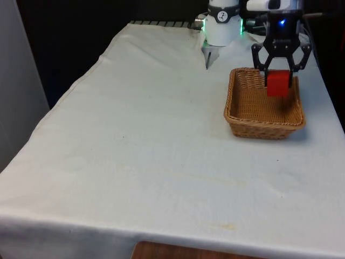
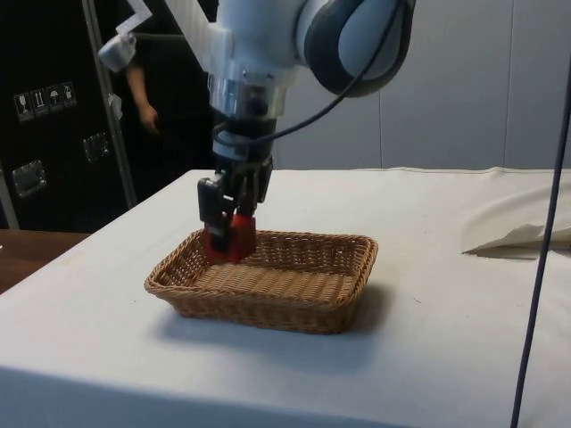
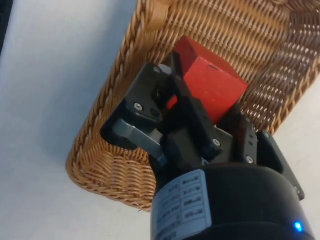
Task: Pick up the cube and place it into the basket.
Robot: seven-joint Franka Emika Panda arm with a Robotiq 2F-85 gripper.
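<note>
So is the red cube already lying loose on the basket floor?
No, the gripper holds the red cube well above the basket floor.

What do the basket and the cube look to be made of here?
Basket: woven wicker or rattan, tan, with a braided rim and visible strand weave in the wrist view.
Cube: red, with flat matte faces and crisp edges; probably painted wood or plastic, the look leaves that open. It is held in the gripper over the basket.
</note>
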